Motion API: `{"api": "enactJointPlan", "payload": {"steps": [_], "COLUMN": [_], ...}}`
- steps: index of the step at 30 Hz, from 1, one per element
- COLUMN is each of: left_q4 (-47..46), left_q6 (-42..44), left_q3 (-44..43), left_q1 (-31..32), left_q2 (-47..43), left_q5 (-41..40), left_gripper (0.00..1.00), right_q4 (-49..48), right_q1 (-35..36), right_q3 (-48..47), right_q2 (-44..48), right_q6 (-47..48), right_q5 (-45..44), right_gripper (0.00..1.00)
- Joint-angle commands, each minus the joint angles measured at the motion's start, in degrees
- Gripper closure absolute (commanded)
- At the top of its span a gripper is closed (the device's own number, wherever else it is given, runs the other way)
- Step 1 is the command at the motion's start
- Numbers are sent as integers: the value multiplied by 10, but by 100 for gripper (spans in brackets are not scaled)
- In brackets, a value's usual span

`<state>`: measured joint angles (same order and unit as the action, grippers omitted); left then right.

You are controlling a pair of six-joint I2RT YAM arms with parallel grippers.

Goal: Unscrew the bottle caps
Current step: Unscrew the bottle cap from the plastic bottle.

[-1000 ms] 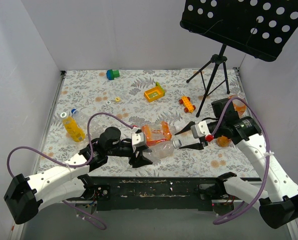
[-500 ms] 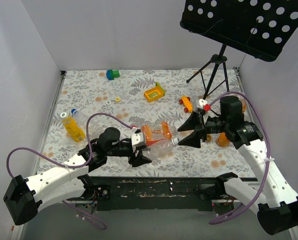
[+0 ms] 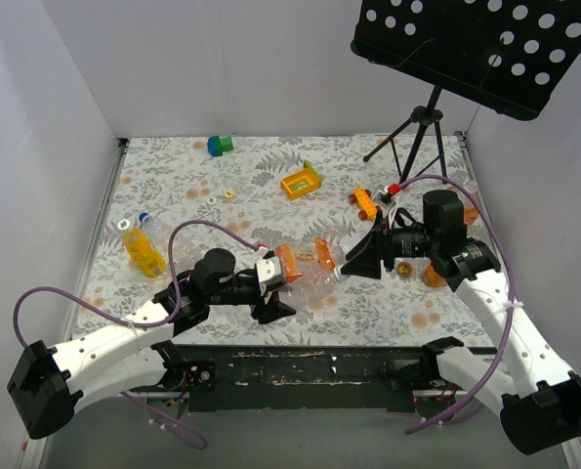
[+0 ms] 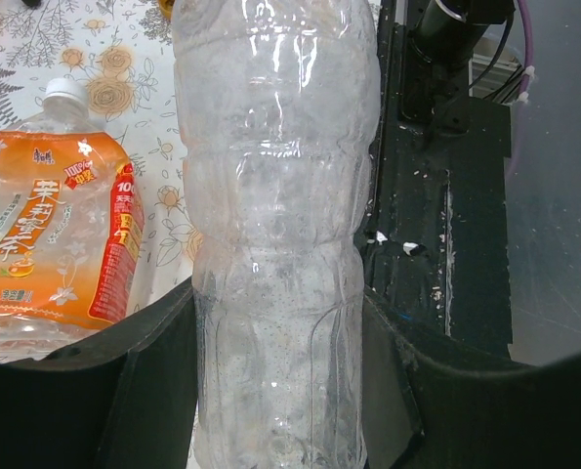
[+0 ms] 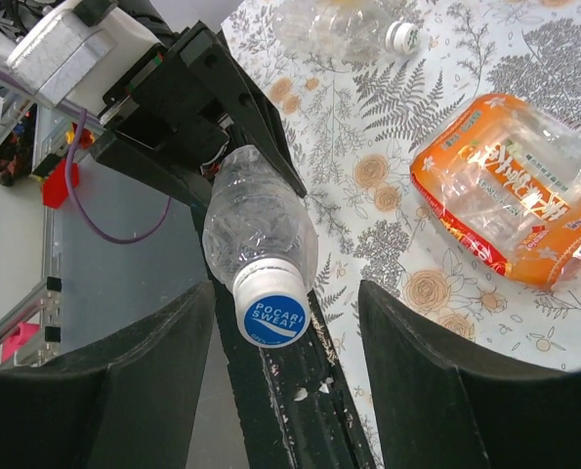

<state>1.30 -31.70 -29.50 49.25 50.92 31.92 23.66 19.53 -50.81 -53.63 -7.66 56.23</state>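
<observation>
Both jaws of the right gripper are spread, with the blue-and-white cap between them. There is a gap on each side and no contact. The gripper is lined up on the cap's axis, probably so it can close and twist. The left gripper is clenched on the body of the clear bottle, holding it sideways with the cap end toward the right arm. I read this as the bracing hand, so the bottle won't spin. The bottle is close to the near edge of the worktop, about mid-width, and seems lifted. The orange-labelled bottle lies just beside it, farther in, with its white cap on. The yellow-liquid bottle lies by the left edge, well apart, with its whitish cap on. No cap here is off yet.
</observation>
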Motion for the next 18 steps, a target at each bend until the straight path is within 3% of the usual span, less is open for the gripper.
{"api": "enactJointPlan", "payload": {"steps": [1,10,13,16,18], "left_q4": [-27,-34,-34,-32,-25], "left_q6": [9,6,7,11,15], "left_q3": [-4,-4,-4,-2,-3], "left_q1": [2,2,2,2,3], "left_q2": [-1,1,1,1,1], "left_q5": [-17,-25,-24,-20,-16], "left_gripper": [100,100,100,100,100], "right_q4": [-17,3,3,2,11], "right_q1": [6,13,14,14,14], "right_q3": [6,-3,-7,-14,-24], "right_q2": [-3,-20,-24,-30,-35], "right_q6": [-20,-8,-2,14,50], "right_q5": [3,13,30,45,71], "right_gripper": [34,44,62,89,99]}}
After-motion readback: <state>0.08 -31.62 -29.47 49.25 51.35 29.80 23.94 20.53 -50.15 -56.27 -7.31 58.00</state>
